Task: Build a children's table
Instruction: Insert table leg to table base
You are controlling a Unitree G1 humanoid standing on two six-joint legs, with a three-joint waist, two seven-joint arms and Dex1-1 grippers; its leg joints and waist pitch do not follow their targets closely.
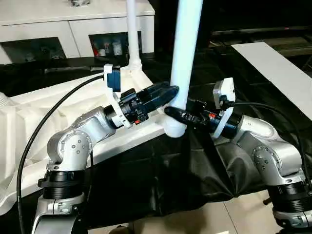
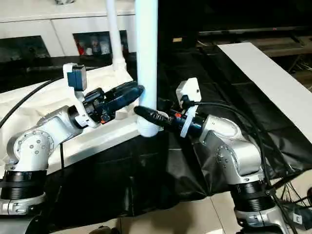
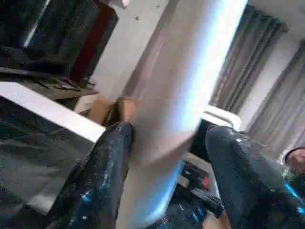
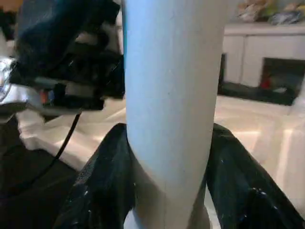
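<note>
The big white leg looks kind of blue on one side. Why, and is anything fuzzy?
In the left eye view the near leg carries a bluish sheen down its lit side. In the left wrist view the same leg is soft and smeared, with a bright streak. In the right wrist view it is blurred too, so close it is out of focus.

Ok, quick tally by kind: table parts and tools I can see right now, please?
Tabletop: 1
Legs: 2, near leg held up by the tools, far leg standing in a corner socket
Tools: 2, left tool, right tool, both at the near leg
Total: 5
</note>
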